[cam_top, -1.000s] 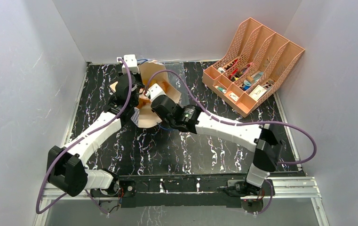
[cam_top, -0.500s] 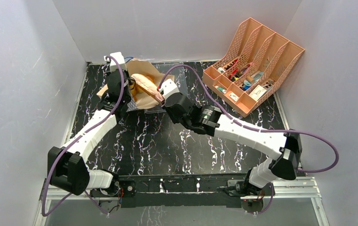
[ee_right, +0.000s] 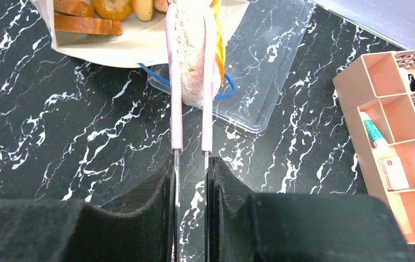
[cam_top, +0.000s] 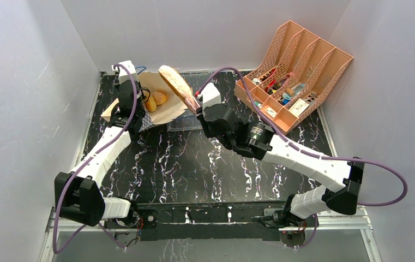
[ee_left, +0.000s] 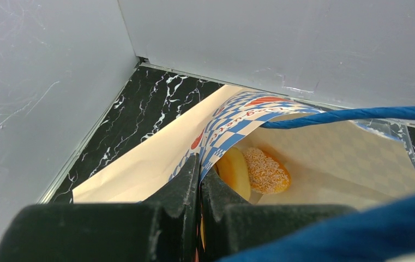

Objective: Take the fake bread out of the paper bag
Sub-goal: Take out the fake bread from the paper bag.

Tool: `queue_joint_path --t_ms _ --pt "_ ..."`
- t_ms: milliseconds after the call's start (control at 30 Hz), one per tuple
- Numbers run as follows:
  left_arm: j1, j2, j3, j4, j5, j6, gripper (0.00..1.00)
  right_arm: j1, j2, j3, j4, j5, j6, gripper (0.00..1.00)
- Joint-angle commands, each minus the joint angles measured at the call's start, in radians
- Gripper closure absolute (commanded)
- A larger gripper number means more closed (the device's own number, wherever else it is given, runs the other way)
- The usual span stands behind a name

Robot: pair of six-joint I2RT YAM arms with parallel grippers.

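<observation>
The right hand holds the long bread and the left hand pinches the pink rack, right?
Not quite. The left hand pinches the rim of the paper bag, as the left wrist view shows. The right hand does hold the long bread.

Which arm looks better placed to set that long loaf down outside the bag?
Right: the right claw grips the loaf outside the paper bag, near the clear tray. The left claw is pinching the bag's rim.

Left arm (cam_top: 104,155) is stretched forward, left gripper (ee_left: 199,169) pinched closed; right arm (cam_top: 298,155) is extended diagonally, right gripper (ee_right: 190,22) clamped narrowly.
</observation>
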Motion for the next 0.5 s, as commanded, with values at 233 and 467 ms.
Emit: queue_joint_path --t_ms 233,467 --pt "0.033 -0.076 -0.004 -0.004 -0.004 0.001 1.0 -0.004 -0.012 0.126 0.115 0.138 -0.005 1.0" --pt "0.041 -0.112 -0.025 -0.029 -0.005 -0.014 1.0 -0.066 0.052 0.191 0.137 0.138 -0.026 1.0"
